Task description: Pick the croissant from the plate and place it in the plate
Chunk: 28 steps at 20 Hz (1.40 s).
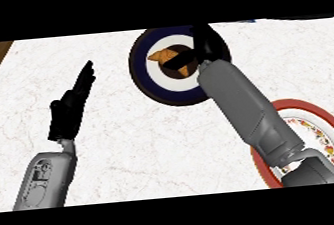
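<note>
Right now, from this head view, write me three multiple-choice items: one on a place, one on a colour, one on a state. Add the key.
1. Where does the croissant lie?
A. on the dark blue plate
B. on the bare counter
C. on a cutting board

2. What colour is the second plate's rim?
A. green
B. red
C. yellow

3. How is the left robot hand?
A. curled round a cup
B. out of view
C. open, holding nothing

Key: 1 A, it sits in that plate's middle, by the right robot hand; 2 B, a red band rings it at the lower right; 3 C, its fingers are straight and nothing is in it.
</note>
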Motion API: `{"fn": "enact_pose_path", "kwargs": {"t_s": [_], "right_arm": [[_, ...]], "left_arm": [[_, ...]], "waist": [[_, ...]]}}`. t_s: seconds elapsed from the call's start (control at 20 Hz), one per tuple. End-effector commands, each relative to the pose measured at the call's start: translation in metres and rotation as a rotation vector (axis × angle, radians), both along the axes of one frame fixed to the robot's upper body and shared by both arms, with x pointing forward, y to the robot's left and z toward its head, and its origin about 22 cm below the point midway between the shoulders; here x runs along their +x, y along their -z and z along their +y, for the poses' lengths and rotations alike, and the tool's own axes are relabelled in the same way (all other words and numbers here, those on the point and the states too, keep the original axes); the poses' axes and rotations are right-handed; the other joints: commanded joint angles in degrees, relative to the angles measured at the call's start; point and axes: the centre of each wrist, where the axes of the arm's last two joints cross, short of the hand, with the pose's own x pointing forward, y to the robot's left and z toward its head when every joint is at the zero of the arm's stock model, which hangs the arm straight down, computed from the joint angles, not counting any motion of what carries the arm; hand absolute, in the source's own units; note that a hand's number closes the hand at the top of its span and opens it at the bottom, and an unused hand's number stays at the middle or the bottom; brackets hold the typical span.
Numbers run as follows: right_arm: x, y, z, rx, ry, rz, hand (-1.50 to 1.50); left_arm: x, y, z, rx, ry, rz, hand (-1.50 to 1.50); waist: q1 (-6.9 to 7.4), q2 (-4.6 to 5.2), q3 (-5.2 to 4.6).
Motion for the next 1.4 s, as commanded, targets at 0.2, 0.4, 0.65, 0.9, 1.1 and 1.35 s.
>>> {"fn": "enact_pose_path", "kwargs": {"t_s": [0.2,0.4,0.65,0.9,1.1,1.35], "right_arm": [[0.001,-0.002,-0.019,0.312,0.141,-0.207,-1.5],[-0.004,0.01,-0.029,0.396,0.248,-0.215,-1.5],[-0.019,0.029,-0.081,0.471,0.318,-0.26,-1.5],[-0.055,0.051,-0.133,0.463,0.314,-0.251,-1.5],[-0.081,0.059,-0.172,0.469,0.267,-0.23,-1.5],[-0.093,0.056,-0.207,0.45,0.291,-0.245,-1.5]], "left_arm": [[0.008,-0.006,-0.007,0.0,-0.035,0.006,0.0],[-0.005,0.001,0.014,0.007,-0.06,0.027,0.0],[-0.008,-0.001,0.035,-0.012,-0.095,0.045,0.0],[-0.019,0.002,0.032,0.007,-0.109,0.022,0.0],[-0.02,-0.005,0.033,0.005,-0.094,0.03,0.0],[-0.027,-0.013,0.041,-0.012,-0.07,0.024,0.0]], "waist": [[-2.97,-0.59,0.05],[-3.84,-1.24,-0.02],[-5.82,-1.63,-0.04],[-6.03,-1.73,-0.06],[-5.62,-1.63,-0.05],[-5.13,-1.5,-0.05]]}}
